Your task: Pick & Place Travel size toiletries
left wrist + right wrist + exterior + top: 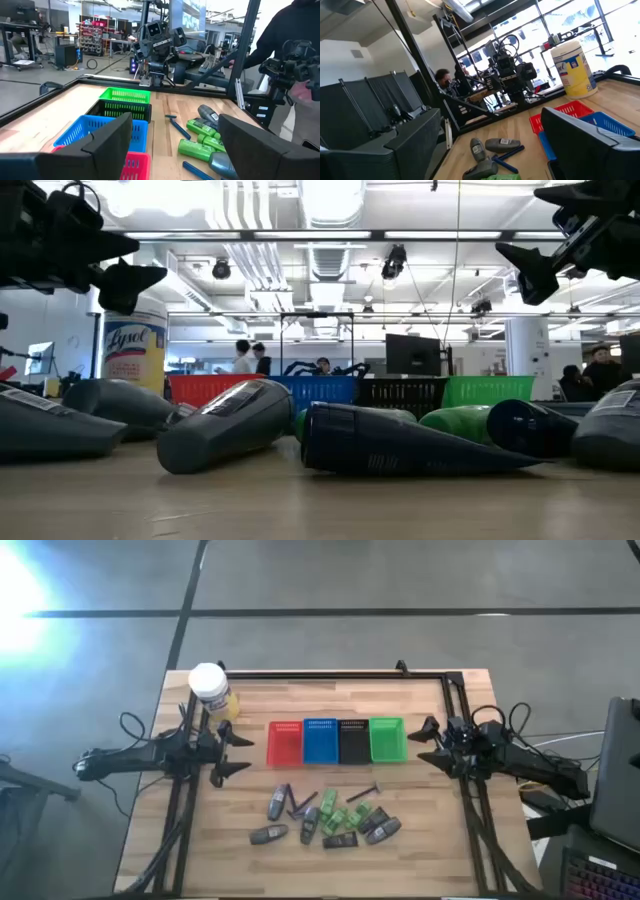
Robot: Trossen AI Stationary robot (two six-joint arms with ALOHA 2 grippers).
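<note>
Wooden and railed in black along its sides, the desk (250, 705) carried the travel size toiletries (325, 818) heaped near its front edge, the four baskets (336, 741) just behind. A good start meant descending on an outlying tube (not the tangled middle). The left gripper (228, 752) and right gripper (428, 744) hung wide, holding nothing, by opposite side edges.

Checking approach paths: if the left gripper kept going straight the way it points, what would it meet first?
The left gripper, open, points across the table over the slotted red plastic basket. It seems raised, so it probably passes over the baskets toward the right gripper.
</note>
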